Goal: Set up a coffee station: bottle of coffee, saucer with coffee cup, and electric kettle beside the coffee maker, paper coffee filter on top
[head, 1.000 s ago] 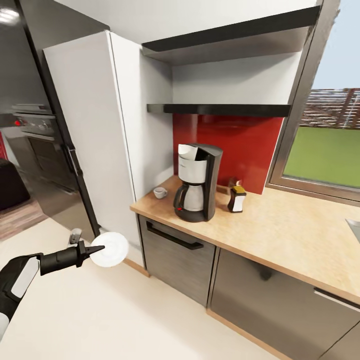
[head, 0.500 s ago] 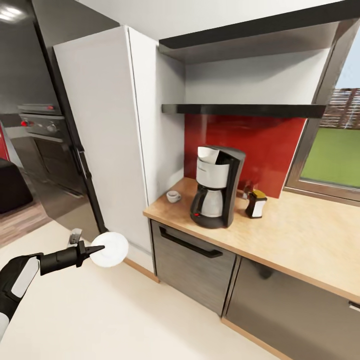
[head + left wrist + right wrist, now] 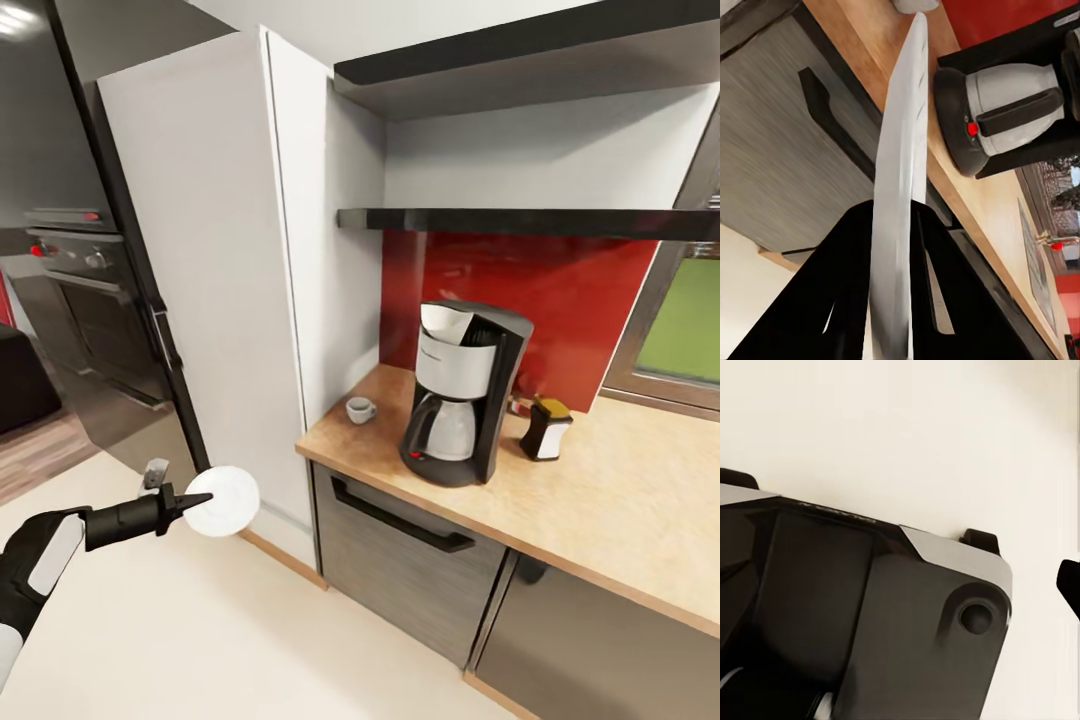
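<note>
Saucer (image 3: 222,500) pinched in left fingers (image 3: 190,499), off countertop (image 3: 560,500).

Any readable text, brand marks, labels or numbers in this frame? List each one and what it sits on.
None can be read.
Coffee maker: a faint dark mark on the steel front panel, too blurred to read.
Bottle of coffee: white label, too small to show any print.
Saucer held in the left tool: plain white, no print.
Coffee cup: plain white, no print.
</note>
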### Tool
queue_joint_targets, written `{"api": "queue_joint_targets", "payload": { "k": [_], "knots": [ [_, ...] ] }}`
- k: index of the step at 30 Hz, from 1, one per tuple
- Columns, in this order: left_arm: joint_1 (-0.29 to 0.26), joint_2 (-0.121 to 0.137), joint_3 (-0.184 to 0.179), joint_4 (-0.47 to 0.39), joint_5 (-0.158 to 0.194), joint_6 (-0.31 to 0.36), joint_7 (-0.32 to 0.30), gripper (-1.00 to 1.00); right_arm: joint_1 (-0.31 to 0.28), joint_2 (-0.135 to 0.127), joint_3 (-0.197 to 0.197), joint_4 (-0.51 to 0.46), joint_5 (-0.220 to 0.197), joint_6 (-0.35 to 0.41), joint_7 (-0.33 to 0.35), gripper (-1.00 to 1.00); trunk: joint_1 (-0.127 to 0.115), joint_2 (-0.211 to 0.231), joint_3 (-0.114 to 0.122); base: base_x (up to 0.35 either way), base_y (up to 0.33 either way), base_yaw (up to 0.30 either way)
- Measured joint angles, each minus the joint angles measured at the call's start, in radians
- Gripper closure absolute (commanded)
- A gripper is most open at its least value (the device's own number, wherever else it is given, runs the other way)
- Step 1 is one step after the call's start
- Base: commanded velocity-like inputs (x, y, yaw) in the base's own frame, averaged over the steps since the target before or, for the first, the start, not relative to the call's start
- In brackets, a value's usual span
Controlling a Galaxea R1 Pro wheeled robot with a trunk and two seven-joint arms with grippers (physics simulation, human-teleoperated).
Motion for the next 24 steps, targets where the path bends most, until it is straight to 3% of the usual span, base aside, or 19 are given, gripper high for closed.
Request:
{"api": "queue_joint_targets", "payload": {
  "k": [5,8,14,20,24],
  "knots": [
    [-0.004,-0.008,0.005,0.000,-0.008,0.003,0.009,1.00,0.000,0.001,0.001,0.000,0.000,0.000,0.001,-1.00,0.000,0.000,0.000,0.048,0.001,-0.161],
    [-0.010,-0.034,0.005,0.001,-0.010,0.006,0.017,1.00,0.000,0.000,0.000,0.000,0.000,0.000,0.002,-1.00,0.000,0.000,0.000,0.008,0.000,-0.251],
    [-0.018,-0.065,0.011,-0.004,0.003,0.009,0.150,1.00,0.001,0.000,0.000,0.000,0.000,0.000,0.000,-1.00,0.000,0.000,0.000,0.001,0.000,-0.268],
    [-0.020,-0.076,0.014,-0.009,0.009,0.011,0.183,1.00,0.000,0.000,0.001,0.000,0.000,0.000,0.000,-1.00,0.000,0.000,0.000,0.000,0.000,-0.271],
    [-0.032,-0.075,0.013,-0.013,0.052,0.014,0.186,1.00,0.001,0.000,0.001,0.000,0.000,0.000,0.000,-1.00,0.000,0.000,0.000,0.000,0.000,-0.271]
  ]
}}
